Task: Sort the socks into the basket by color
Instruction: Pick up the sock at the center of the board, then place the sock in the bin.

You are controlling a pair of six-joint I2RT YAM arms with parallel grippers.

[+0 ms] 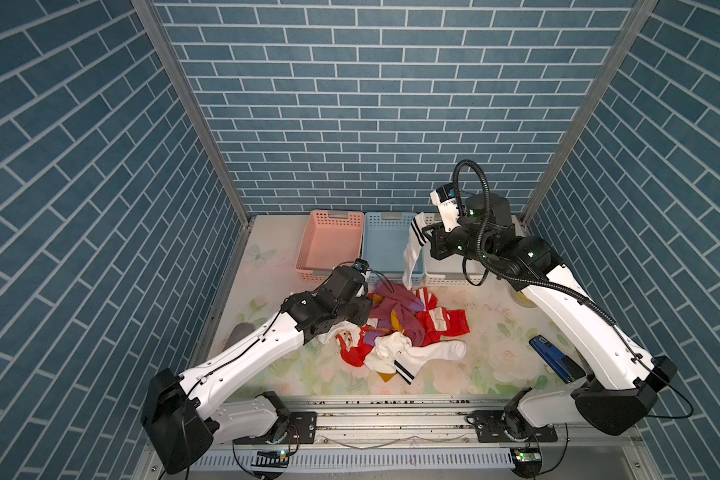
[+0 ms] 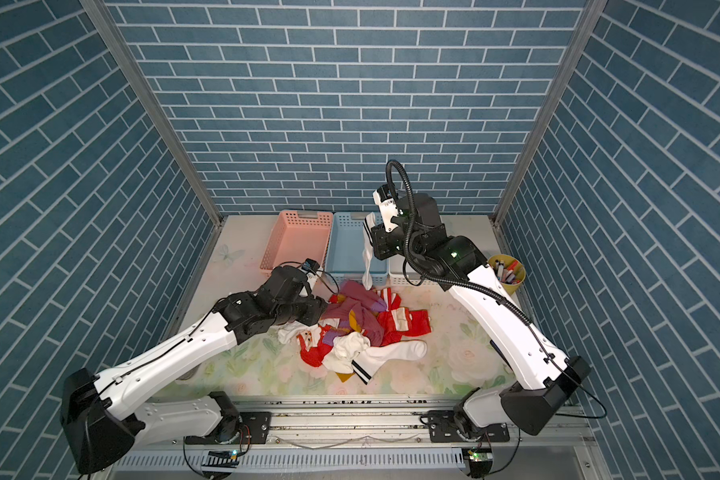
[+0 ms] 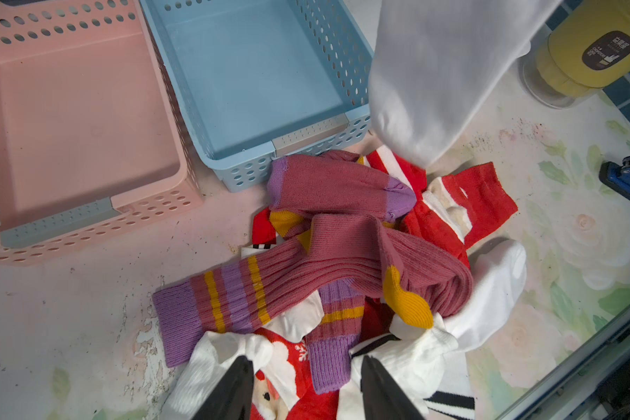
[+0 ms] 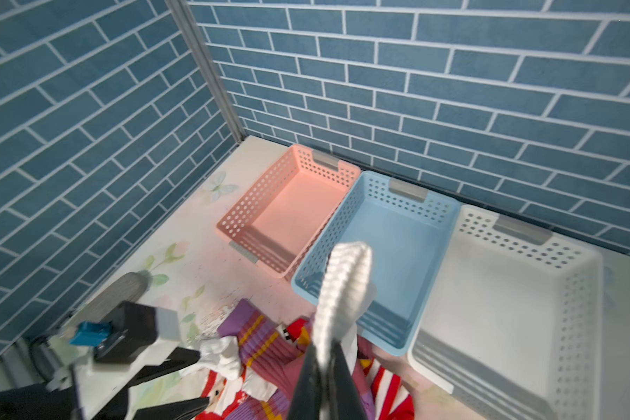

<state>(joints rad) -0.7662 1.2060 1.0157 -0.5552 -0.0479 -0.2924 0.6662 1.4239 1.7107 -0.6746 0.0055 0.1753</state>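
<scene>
Left gripper (image 3: 306, 360) agape, wrist views only

We log: pink perforated plastic basket (image 4: 255, 203); blue perforated plastic basket (image 4: 441, 211); maroon ribbed sock (image 3: 342, 265), purple-yellow stripes; white fabric sock (image 1: 411, 253), black cuff stripes.

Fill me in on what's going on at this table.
Sock sorting by color has barely started. The right gripper is shut on a white sock with black cuff stripes, which dangles by the blue basket. The left gripper hangs open just above the mixed pile of socks. The pink basket, blue basket and white basket are all empty.
</scene>
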